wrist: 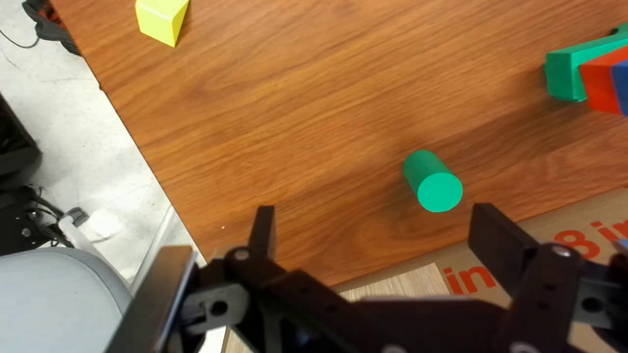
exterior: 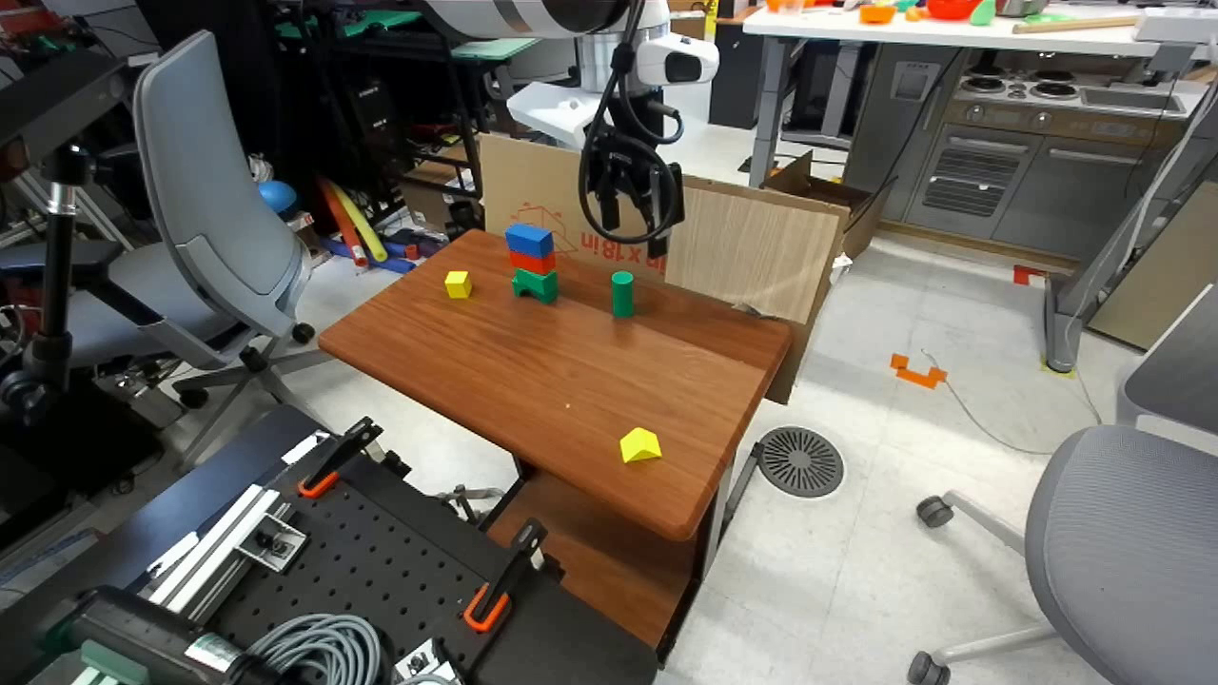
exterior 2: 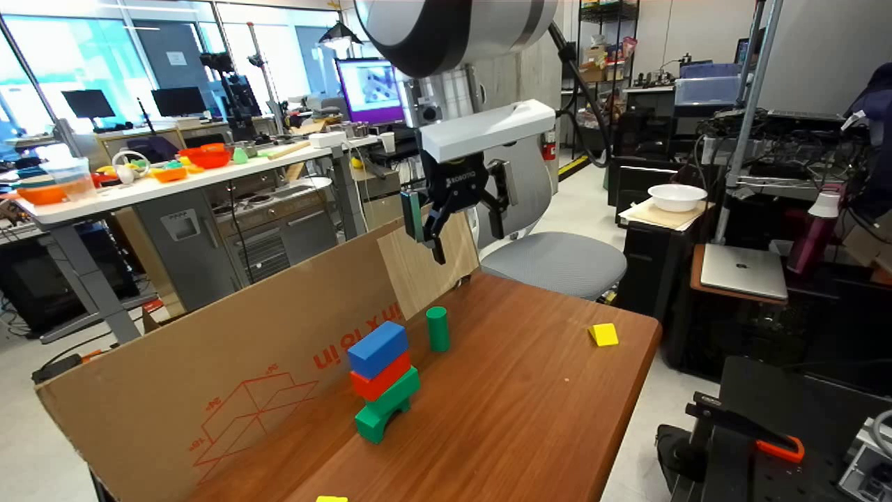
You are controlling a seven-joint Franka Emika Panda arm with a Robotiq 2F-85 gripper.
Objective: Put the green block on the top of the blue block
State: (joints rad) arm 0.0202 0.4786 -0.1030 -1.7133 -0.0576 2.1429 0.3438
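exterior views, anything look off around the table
Yes: red lettering on the cardboard beside the table is upside down in both exterior views, suggesting it stands inverted. The stack under the blue block looks upright.

Both exterior views look obliquely down on the table (exterior: 533, 371) from different sides; the closer wrist view shares it, facing steeply downward.

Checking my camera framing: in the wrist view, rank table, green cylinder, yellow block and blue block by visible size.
Largest to smallest:
Table
Green cylinder
Yellow block, cut by top edge
Blue block, sliver at right edge
Edges crop the last two, so their whole sizes are unsure.
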